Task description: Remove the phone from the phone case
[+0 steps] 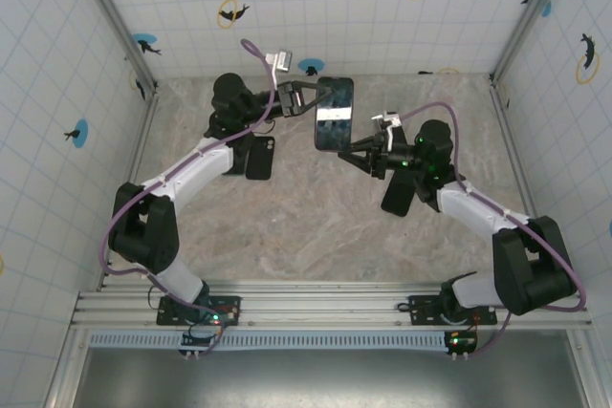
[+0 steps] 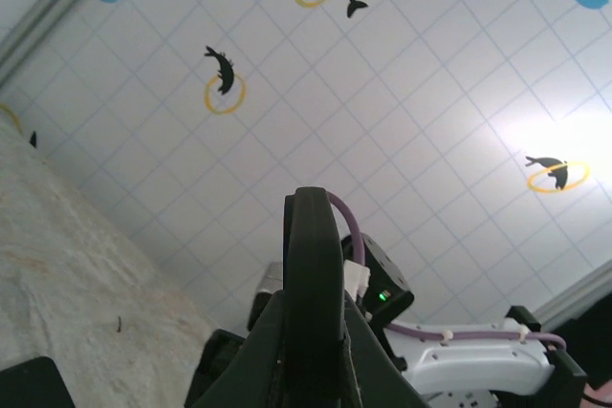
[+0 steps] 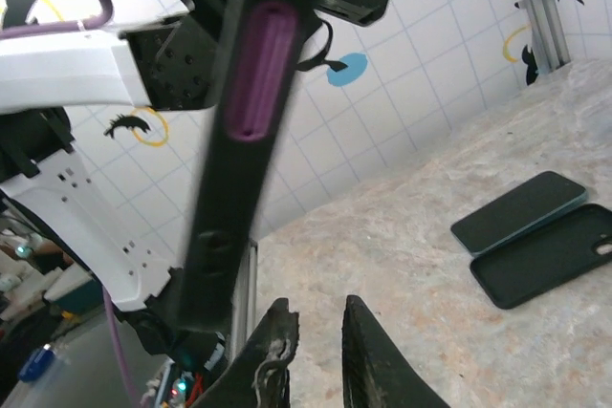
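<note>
- Top view: the left gripper [image 1: 317,97] is clamped on the far end of the cased phone [image 1: 335,114], which is lifted above the table [image 1: 316,231]. The right gripper [image 1: 356,152] sits just at its near end.
- Left wrist view: the cased phone [image 2: 311,265] stands edge-on between the fingers [image 2: 256,355].
- Right wrist view: the right gripper [image 3: 316,351] shows a narrow gap with nothing in it. The cased phone's edge with its purple button [image 3: 258,69] is up and to the left. A loose phone [image 3: 521,212] and an empty case [image 3: 550,255] lie side by side on the table.

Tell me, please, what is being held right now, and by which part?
The left gripper holds the phone in the air by one long edge, near an end. The right gripper is open and holds nothing.
</note>
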Motion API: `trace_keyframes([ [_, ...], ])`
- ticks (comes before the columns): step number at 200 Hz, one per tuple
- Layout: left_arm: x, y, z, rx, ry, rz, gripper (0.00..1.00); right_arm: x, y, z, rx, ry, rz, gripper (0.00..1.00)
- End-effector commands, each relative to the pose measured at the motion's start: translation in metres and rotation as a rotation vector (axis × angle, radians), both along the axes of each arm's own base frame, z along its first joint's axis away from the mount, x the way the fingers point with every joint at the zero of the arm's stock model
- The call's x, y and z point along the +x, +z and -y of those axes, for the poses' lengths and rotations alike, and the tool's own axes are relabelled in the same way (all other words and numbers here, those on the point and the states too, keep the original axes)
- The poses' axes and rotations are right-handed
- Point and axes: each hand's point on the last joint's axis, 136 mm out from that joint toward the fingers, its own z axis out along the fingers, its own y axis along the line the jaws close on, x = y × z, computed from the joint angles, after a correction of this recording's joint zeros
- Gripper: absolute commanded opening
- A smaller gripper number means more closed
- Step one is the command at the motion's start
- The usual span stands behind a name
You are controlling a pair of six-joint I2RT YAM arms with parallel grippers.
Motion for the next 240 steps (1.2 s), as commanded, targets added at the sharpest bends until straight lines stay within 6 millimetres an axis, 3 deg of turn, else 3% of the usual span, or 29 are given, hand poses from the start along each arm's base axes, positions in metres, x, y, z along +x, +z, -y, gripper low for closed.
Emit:
trace_keyframes([
  [1, -0.021, 0.028, 0.001, -0.028, -0.076, 0.074, 0.00, 0.006, 0.015, -0.002, -0.003, 0.002, 0.084, 0.18],
  [33, -0.019, 0.019, 0.001, 0.015, -0.047, 0.082, 0.00, -0.005, 0.023, -0.003, 0.016, 0.060, 0.107, 0.26],
  [83, -0.001, 0.033, -0.005, -0.007, 0.021, 0.127, 0.00, -0.020, 0.012, -0.003, -0.011, 0.088, 0.104, 0.42],
  [120, 0.005, 0.033, -0.002, -0.002, 0.010, 0.115, 0.00, -0.024, 0.023, -0.004, 0.013, 0.045, 0.135, 0.46],
  [240, -0.006, 0.020, 0.003, 0.005, -0.015, 0.079, 0.00, -0.011, 0.041, -0.011, 0.041, 0.070, 0.143, 0.33],
])
